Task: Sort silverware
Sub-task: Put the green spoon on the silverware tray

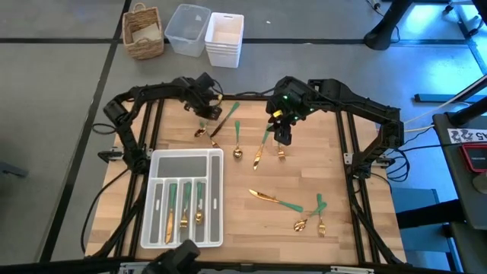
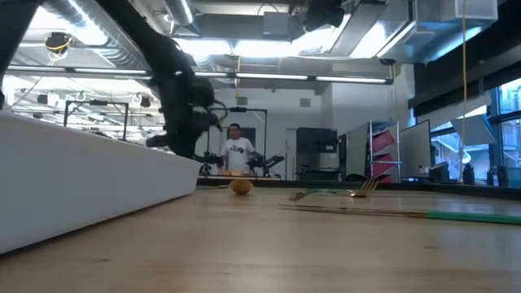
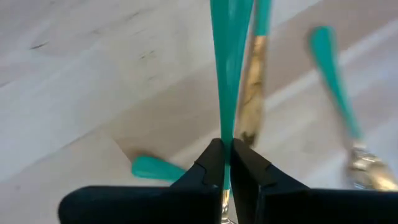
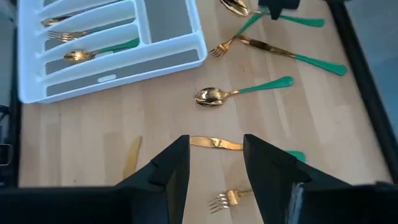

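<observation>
My left gripper [image 1: 205, 113] [image 3: 225, 146] is at the table's far left, shut on one piece of silverware with a green handle [image 3: 222, 74]. Its head shows below the fingers. Under it lie a gold knife [image 3: 250, 102] and another piece [image 3: 364, 171]. My right gripper [image 1: 282, 137] [image 4: 214, 168] hovers open over the far middle, above a knife [image 4: 214, 143], a fork [image 4: 227, 200] and a spoon [image 4: 214, 96]. Three more pieces [image 1: 303, 217] lie flat near the right. The white tray [image 1: 156, 156] holds a knife, a fork and a spoon [image 1: 184, 217]. My left gripper pinches the green handle [image 3: 222, 134] between its two fingertips, close to where the gold part starts. The fingers come steeply from above and the handle runs on straight out past them. I cannot tell whether the piece's far end rests on the table.
Beyond the table's far edge stand a wicker basket [image 1: 143, 32], a clear bin [image 1: 187, 29] and stacked white bins [image 1: 224, 38]. A person [image 2: 237, 150] stands in the room behind. The tray's wall [image 2: 81, 179] fills the low view's left side.
</observation>
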Robot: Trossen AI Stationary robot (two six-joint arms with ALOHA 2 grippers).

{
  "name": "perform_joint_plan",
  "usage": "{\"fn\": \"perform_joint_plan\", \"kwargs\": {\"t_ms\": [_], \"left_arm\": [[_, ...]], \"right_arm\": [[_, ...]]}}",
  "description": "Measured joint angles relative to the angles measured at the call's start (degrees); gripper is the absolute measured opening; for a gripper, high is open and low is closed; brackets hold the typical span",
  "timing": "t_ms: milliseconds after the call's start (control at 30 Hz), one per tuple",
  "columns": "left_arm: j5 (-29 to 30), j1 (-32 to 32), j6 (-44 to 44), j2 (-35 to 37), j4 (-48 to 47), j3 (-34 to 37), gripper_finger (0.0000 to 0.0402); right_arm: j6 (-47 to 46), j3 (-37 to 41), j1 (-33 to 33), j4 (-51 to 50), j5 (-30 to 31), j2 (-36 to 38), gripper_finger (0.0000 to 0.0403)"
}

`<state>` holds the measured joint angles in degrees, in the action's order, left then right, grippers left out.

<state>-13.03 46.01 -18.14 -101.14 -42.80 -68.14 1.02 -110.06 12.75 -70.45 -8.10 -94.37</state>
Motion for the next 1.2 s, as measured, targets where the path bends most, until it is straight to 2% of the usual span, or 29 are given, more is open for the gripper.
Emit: {"fn": "perform_joint_plan", "kwargs": {"t_ms": [133, 233, 400, 567, 733, 867, 967, 1067, 1200], "left_arm": [[-5.1, 0.8, -0.4, 5.3, -4.3, -0.1, 0.0003], [-6.3, -0.3, -1.6, 10.0, -10.7, -0.1, 0.0003], [-6.4, -5.9, -9.4, 20.8, -20.3, 0.1, 0.0002], [-4.7, -18.0, -26.6, 32.4, -24.8, 0.3, 0.0002], [9.2, -37.3, -52.0, 38.8, -24.4, 0.3, 0.0002], [19.5, -54.2, -71.3, 36.5, -22.5, 0.3, 0.0002], [24.2, -64.0, -83.1, 31.2, -18.2, 0.3, 0.0003], [26.3, -70.3, -91.4, 24.7, -13.2, 0.3, 0.0002], [27.1, -75.1, -99.4, 16.8, -8.3, 0.4, 0.0002]], "right_arm": [[2.4, 0.0, 0.0, -0.4, 5.4, 0.0, 0.0153], [2.7, 0.0, 0.7, -0.4, 9.9, 0.0, 0.0153], [4.0, 0.0, 4.1, 0.2, 11.0, 0.0, 0.0153], [4.0, 0.0, 8.5, 2.2, 10.5, 0.0, 0.0153], [6.9, 0.0, 12.8, 6.2, 6.6, -0.5, 0.0153], [10.8, 0.0, 15.3, 9.1, 3.4, -1.4, 0.0153], [13.0, 0.0, 16.6, 9.9, 1.9, -2.7, 0.0153], [14.6, 0.0, 17.2, 9.9, 1.0, -4.4, 0.0153], [16.3, 0.0, 17.3, 10.0, -0.1, -6.8, 0.0153]]}}
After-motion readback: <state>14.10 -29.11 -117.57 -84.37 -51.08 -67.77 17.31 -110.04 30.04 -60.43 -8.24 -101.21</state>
